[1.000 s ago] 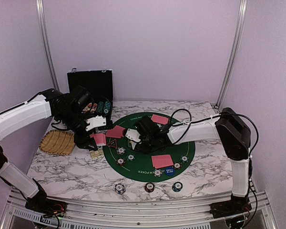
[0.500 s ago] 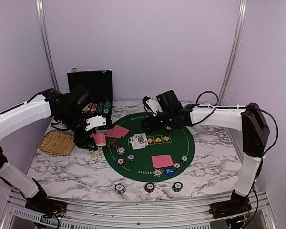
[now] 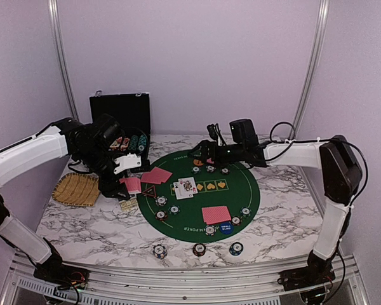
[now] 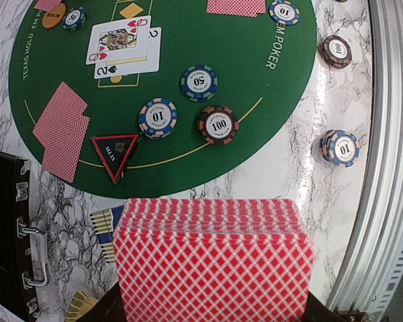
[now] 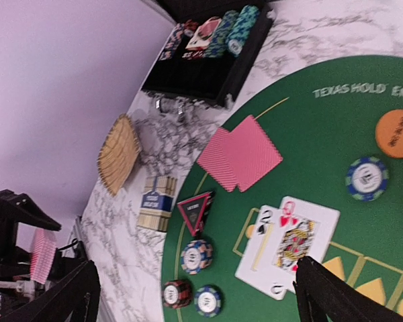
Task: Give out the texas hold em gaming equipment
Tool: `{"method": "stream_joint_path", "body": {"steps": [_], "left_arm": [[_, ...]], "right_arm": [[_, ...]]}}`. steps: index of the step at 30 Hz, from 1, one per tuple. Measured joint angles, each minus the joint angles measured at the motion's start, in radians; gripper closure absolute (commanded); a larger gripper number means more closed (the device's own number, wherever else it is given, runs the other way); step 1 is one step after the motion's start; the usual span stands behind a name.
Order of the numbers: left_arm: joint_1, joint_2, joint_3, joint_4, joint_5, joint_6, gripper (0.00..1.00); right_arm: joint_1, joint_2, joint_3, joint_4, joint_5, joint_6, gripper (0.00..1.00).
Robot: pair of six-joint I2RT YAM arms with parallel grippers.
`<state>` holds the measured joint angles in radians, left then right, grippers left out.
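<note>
My left gripper (image 3: 131, 185) is shut on a deck of red-backed cards (image 4: 211, 261), held above the table's left edge of the green mat (image 3: 247, 200). My right gripper (image 3: 202, 152) is open and empty over the mat's far side (image 5: 195, 282). Two face-up cards (image 3: 185, 186) lie at the mat's middle. Red-backed pairs lie at left (image 3: 155, 175) and front (image 3: 216, 214). The dark red-edged triangle (image 3: 150, 193), the orange disc (image 3: 197, 162), the blue small blind disc (image 3: 225, 229) and several striped chips (image 3: 160, 201) lie on the mat. Three chip stacks (image 3: 199, 249) stand at the table's front.
An open black case (image 3: 124, 121) with chip rows stands at the back left. A woven straw tray (image 3: 76, 189) lies at the left edge. A card box (image 3: 128, 204) lies beside the mat. A metal rail (image 3: 178, 279) runs along the table's front.
My right gripper has moved from the mat's middle to its far side, and two face-up cards now show at the middle. The left arm and deck have not moved.
</note>
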<state>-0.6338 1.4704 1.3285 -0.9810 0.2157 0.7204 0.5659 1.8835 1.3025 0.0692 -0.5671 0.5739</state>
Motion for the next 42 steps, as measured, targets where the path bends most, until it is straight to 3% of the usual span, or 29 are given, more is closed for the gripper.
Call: {"method": "stream_joint_path", "body": {"steps": [15, 42], "left_arm": [[0.000, 0.000, 0.000, 0.000, -0.006, -0.010, 0.89], [0.000, 0.000, 0.000, 0.010, -0.002, -0.022, 0.89]], "right_arm": [[0.233, 0.137, 0.006, 0.316, -0.159, 0.388, 0.04], [0.375, 0.397, 0.269, 0.515, -0.238, 0.642, 0.07]]}}
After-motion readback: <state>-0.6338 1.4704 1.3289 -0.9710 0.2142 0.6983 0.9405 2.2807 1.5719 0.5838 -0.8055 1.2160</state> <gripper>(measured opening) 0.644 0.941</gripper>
